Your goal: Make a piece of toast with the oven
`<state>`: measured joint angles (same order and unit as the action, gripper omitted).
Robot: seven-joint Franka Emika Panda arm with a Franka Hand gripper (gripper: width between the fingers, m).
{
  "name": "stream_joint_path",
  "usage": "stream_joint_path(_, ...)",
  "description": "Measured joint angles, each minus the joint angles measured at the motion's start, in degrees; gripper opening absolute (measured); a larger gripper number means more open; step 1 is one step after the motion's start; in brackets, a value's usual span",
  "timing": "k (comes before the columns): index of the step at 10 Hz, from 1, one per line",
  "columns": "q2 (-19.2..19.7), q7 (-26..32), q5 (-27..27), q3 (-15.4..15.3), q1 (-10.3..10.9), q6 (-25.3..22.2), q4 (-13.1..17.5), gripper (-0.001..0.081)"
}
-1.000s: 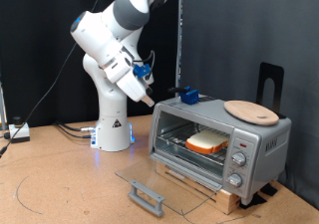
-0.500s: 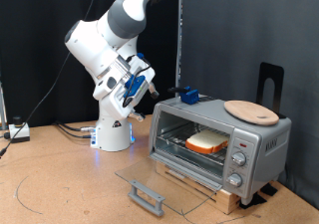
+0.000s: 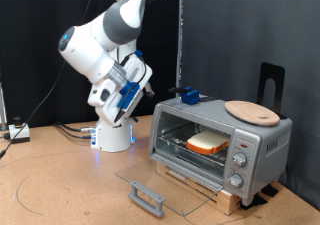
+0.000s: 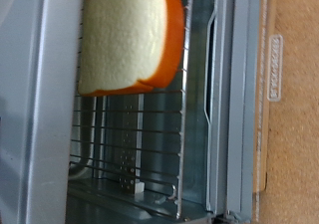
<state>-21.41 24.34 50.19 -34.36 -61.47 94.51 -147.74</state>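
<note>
- the white arm (image 3: 95, 55) stands at the exterior view's left on the brown table (image 3: 60, 185), folded up with its hand drawn in close to its own body.
- the gripper (image 3: 133, 85) hangs in the air, well apart from the oven and to its left in the exterior view; the fingers are small and dark there, and the wrist view shows none of them, but they are apart. nothing is seen between them.
- the glass door (image 3: 165, 185) lies dropped flat in front of the oven, its grey handle (image 3: 147, 197) nearest the camera.
- the oven (image 3: 268, 145) is a boxy silver unit on a wooden slatted base (image 3: 205, 190), knobs on its right panel.
- the piece of toast (image 3: 208, 142) lies flat on the wire rack (image 4: 150, 134) inside the open oven. in the wrist view (image 4: 125, 40) it shows a pale cream face with an orange-tan crust round the edge, corners rounded.
- a round wooden board (image 3: 250, 111) rests on the oven's top, at the exterior view's right.
</note>
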Motion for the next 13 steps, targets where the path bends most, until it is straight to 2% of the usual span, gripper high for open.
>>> stream_joint_path(3,7.03,1.14,-2.82,0.86,-3.35,2.14,3.09,0.0808)
stream_joint_path(6,12.83,4.15,-6.17,1.39,-5.17,6.22,6.32,0.0808)
stream_joint_path(10,13.1,1.31,-8.88,1.25,-5.17,5.73,6.02,0.0808)
stream_joint_path(13,15.36,-0.18,-8.93,1.55,-5.66,6.15,6.77,0.0808)
